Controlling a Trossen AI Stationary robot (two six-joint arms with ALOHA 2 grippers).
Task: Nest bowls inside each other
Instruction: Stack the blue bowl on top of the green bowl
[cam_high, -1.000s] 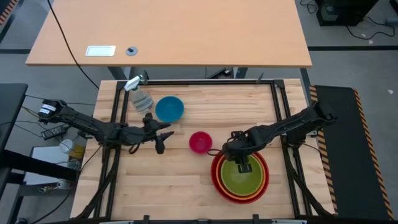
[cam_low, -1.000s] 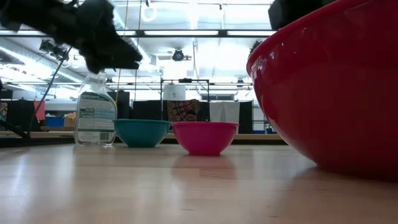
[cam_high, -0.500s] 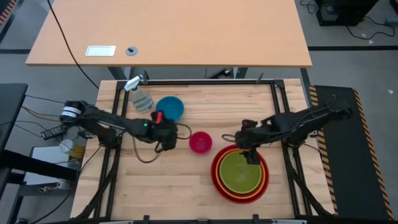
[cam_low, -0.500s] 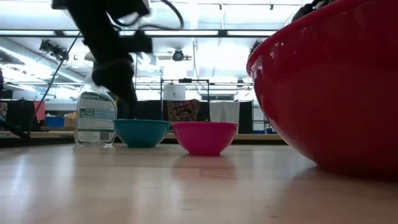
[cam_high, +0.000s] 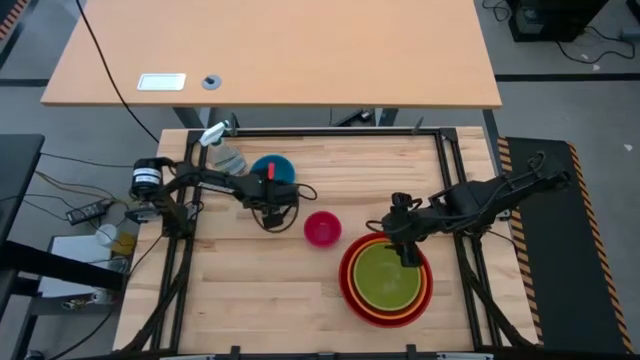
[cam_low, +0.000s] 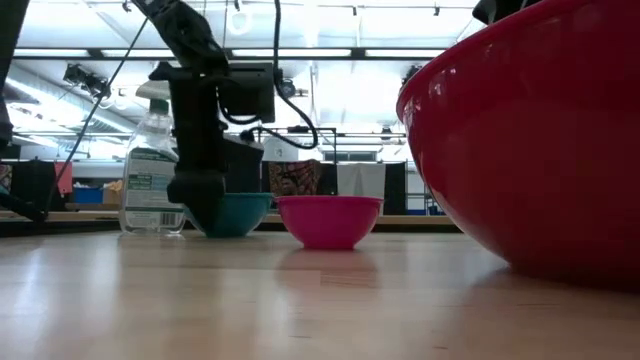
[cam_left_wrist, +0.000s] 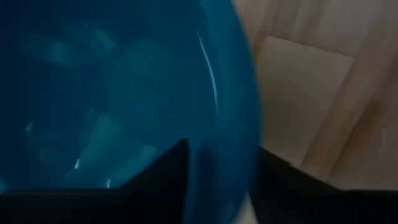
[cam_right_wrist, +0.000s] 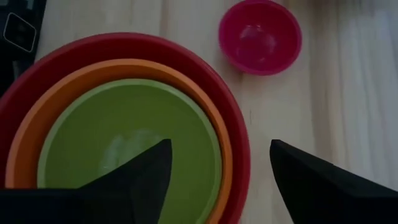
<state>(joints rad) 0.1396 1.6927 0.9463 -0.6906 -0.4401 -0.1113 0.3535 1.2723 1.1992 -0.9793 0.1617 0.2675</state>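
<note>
One finger of the left hand (cam_left_wrist: 217, 186) sits inside the blue bowl (cam_left_wrist: 112, 93).

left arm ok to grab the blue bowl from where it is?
Probably yes. The left gripper is already down at the blue bowl, one finger inside the rim and one outside. The spray bottle stands on the bowl's left side, apart from the gripper.

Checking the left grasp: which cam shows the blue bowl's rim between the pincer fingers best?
Left wrist view: the blue bowl fills the picture, its rim between the left pincer fingers, one inside, one outside. High view shows the bowl mostly under the arm. Low view shows it side-on, partly behind the pincer. Right wrist view misses it.
</note>
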